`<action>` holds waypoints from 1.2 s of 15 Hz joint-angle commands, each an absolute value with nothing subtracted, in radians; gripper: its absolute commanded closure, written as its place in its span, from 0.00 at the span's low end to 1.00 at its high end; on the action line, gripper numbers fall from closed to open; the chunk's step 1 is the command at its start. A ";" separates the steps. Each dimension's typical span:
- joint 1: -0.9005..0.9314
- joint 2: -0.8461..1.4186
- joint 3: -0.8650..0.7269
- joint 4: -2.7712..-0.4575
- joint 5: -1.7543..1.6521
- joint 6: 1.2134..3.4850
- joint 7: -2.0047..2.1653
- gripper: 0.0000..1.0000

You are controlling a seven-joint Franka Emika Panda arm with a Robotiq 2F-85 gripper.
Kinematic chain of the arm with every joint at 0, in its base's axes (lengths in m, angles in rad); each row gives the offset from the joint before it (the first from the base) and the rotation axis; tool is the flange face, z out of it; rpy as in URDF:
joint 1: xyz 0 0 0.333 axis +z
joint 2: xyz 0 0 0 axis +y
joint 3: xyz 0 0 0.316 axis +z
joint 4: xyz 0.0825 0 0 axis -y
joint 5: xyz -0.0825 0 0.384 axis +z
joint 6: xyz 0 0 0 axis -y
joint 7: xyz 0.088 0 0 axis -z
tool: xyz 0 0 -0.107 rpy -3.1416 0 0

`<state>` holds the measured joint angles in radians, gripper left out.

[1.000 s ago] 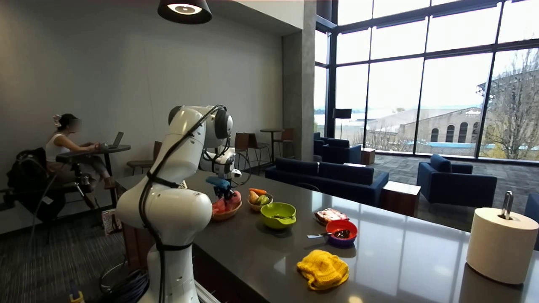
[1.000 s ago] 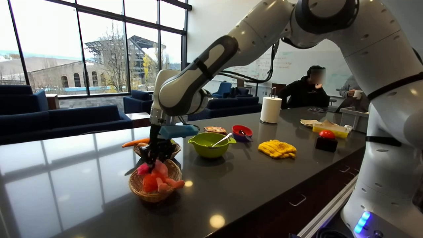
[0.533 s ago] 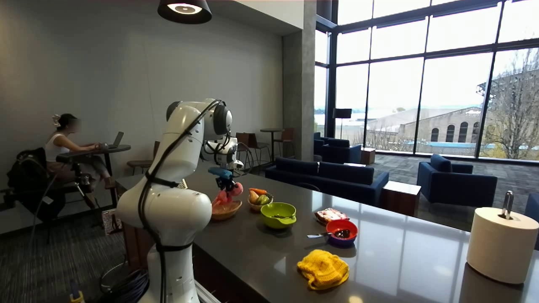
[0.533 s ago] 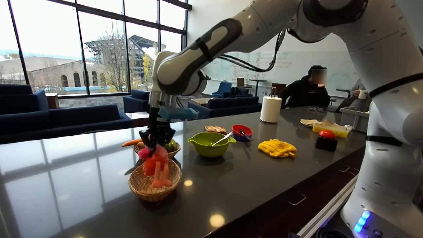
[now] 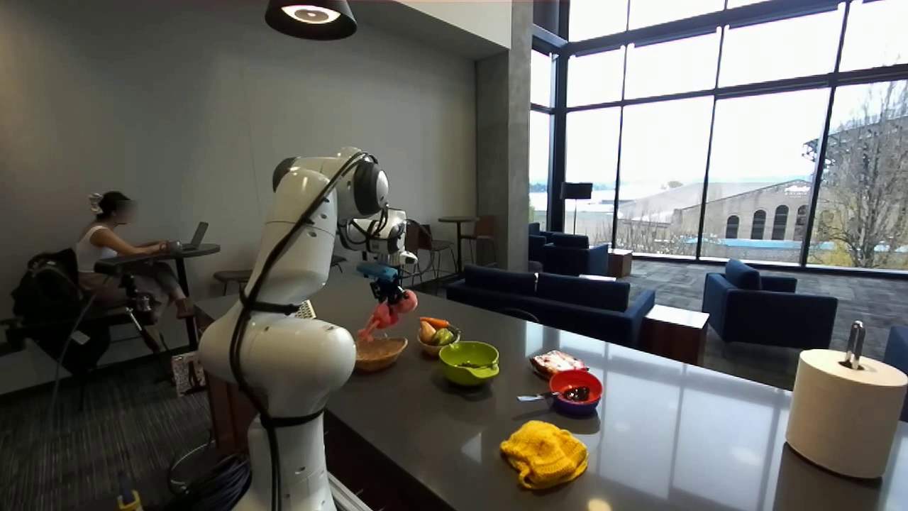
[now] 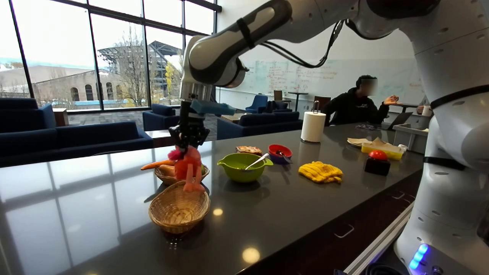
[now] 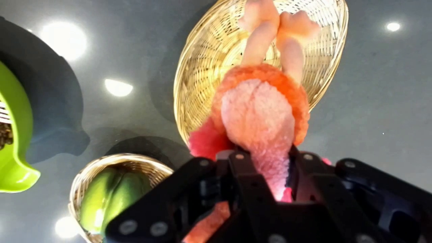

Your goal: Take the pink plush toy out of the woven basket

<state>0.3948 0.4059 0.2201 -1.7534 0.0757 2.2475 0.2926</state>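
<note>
The pink plush toy (image 6: 188, 168) hangs in the air with my gripper (image 6: 188, 144) shut on its upper part; its legs dangle downward. In the wrist view the fingers (image 7: 248, 168) squeeze the pink plush toy (image 7: 258, 111) from both sides. Below sits the woven basket (image 6: 179, 210), with nothing inside it. An exterior view has the toy's feet near the far rim of the woven basket (image 5: 381, 353); whether they touch it I cannot tell. From the wrist, the legs overlap the woven basket (image 7: 194, 77) underneath. Parts of the toy are hidden behind the black fingers.
Close behind stands a smaller basket (image 6: 165, 178) holding a carrot (image 6: 153, 165) and a green vegetable (image 7: 111, 195). A lime-green bowl (image 6: 244, 173) with a spoon is beside it. Farther along are a red bowl (image 6: 280, 151), a yellow soft lump (image 6: 320, 172) and a paper roll (image 6: 313, 126).
My gripper has risen and lifted the pink plush toy up from the woven basket, shifting slightly toward the smaller basket. The toy's legs have swung from resting to hanging.
</note>
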 commanded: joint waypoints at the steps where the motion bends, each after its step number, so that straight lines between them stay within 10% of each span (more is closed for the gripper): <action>1: 0.366 0.291 0.205 -1.856 0.058 2.247 0.296 0.94; 18: 0.115 -0.143 0.090 -2.341 -0.223 2.353 0.417 0.94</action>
